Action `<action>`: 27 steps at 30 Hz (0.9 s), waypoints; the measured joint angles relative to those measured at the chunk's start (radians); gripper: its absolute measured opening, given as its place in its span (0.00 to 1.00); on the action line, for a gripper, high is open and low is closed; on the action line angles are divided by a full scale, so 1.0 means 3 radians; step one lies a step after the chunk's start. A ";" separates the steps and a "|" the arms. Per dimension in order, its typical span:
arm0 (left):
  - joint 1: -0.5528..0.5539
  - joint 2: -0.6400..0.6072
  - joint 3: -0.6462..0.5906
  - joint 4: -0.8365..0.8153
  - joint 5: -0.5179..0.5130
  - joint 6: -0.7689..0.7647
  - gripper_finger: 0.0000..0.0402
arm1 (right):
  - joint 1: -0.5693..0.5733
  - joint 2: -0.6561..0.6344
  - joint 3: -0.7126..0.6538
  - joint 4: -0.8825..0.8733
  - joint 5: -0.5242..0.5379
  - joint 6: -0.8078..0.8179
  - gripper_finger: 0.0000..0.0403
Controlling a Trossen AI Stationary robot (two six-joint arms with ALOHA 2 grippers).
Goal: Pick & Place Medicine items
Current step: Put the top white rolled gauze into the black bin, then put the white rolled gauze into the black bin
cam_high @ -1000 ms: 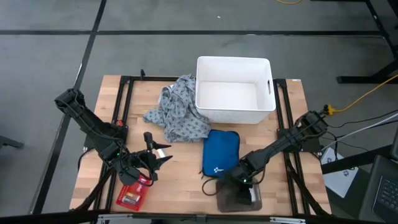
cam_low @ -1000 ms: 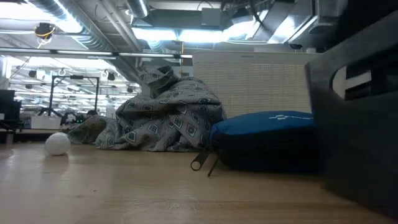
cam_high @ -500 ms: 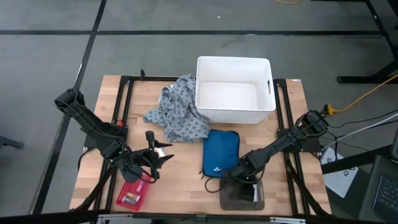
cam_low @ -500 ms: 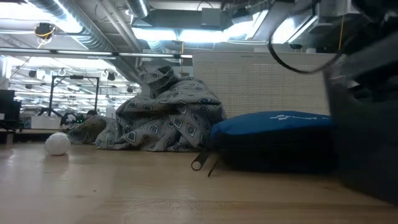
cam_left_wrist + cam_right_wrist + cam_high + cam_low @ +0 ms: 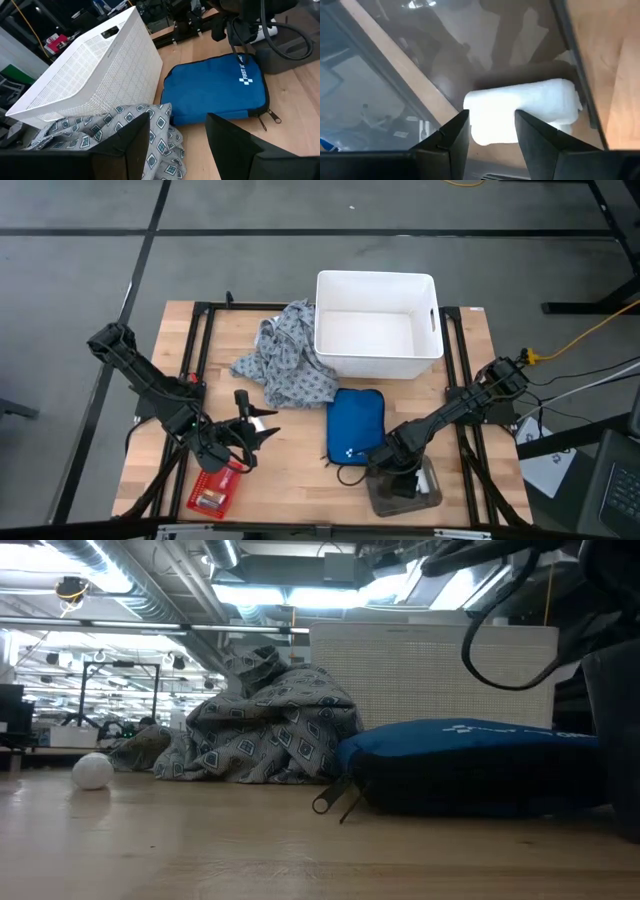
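Observation:
A white roll (image 5: 530, 107), one of the medicine items, lies in a clear tray (image 5: 432, 492) near the table's front edge, right of centre. My right gripper (image 5: 400, 478) reaches down into the tray, its open fingers (image 5: 492, 120) both at the roll's near long side. Another small white item (image 5: 92, 770) rests on the wood at front left (image 5: 263, 418). My left gripper (image 5: 256, 430) hovers open above it, nothing between its fingers (image 5: 177, 120). My right gripper comes steeply from above into the clear tray, over the white roll's long side (image 5: 492, 137) and across it. Whether the fingers touch the roll or the tray's wall, I cannot tell. The roll lies on the tray's floor.
A blue zip pouch (image 5: 355, 425) lies at the centre, right beside the tray. A grey patterned cloth (image 5: 285, 360) is heaped behind it, next to a white basket (image 5: 375, 277) at the far edge. A red open basket lies at the front left corner.
My right gripper has gone toward the table's right edge and turned a little. The clear tray has slid with it toward the right edge and turned a little, away from the blue pouch's front end.

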 joint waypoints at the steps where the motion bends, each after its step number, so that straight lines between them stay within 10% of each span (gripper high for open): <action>1: 0.0000 0.0000 0.0000 0.0000 0.0000 -0.0001 0.47 | 0.0000 0.0000 0.0009 -0.0004 -0.0015 -0.0003 0.40; 18: 0.0013 0.0000 0.0000 -0.0014 0.0143 -0.0132 0.46 | 0.0003 -0.0001 0.1114 0.0011 0.0142 -0.0679 0.40; 27: 0.0252 0.0015 -0.0016 -0.0930 0.0710 -0.1445 0.46 | -0.0031 -0.0004 0.1584 0.0491 0.2132 -0.1876 0.40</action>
